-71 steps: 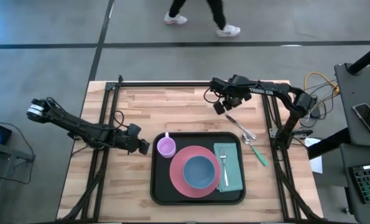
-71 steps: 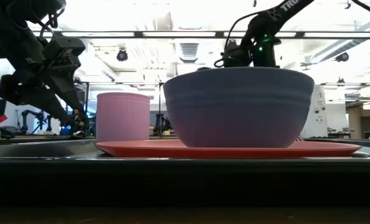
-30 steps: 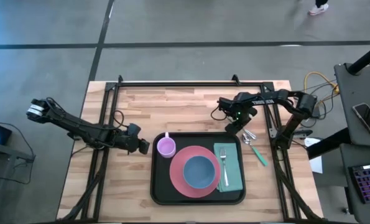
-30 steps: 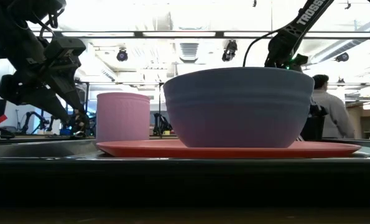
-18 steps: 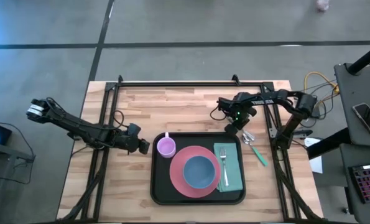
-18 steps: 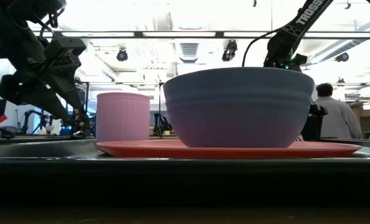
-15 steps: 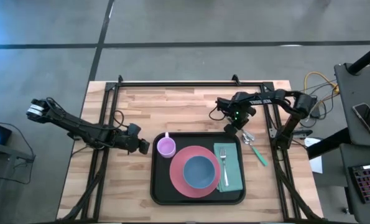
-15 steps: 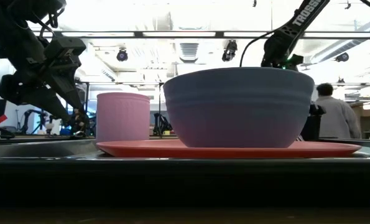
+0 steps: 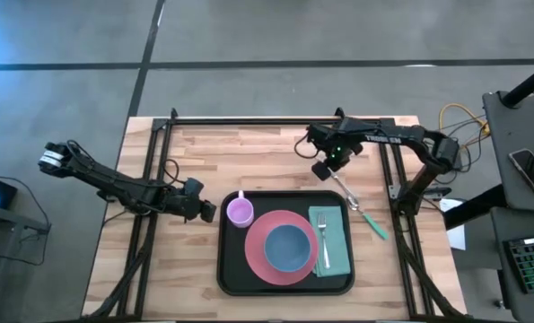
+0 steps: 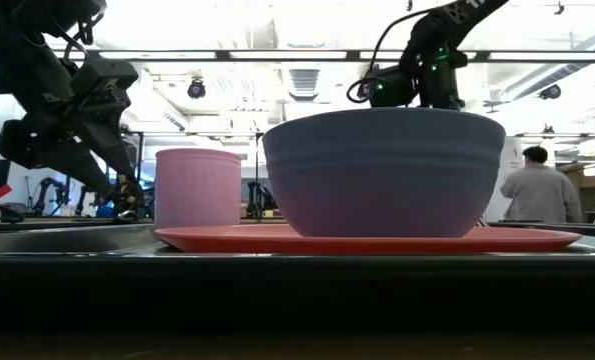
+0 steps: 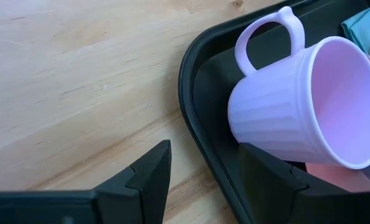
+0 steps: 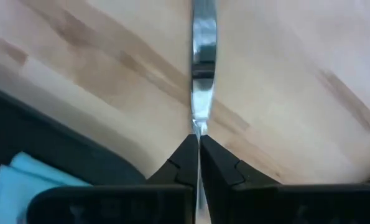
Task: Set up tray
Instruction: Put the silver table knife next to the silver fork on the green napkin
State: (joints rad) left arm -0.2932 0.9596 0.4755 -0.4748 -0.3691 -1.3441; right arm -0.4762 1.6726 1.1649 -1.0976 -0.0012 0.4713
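Wooden table (image 9: 204, 152) spreads under both arms, and the black tray (image 9: 231, 269) sits at its near middle edge. On the tray: pink plate (image 9: 259, 254) with the blue bowl (image 9: 288, 247) on it, teal napkin (image 9: 337, 256) carrying a fork (image 9: 324, 240), and the mug (image 9: 240, 212) in the far-left corner. Right gripper (image 9: 324, 170) hangs above the table just beyond the tray, pinched tight on a metal utensil (image 12: 203, 43). Left gripper (image 11: 200, 171) waits beside the tray's left rim, fingers spread.
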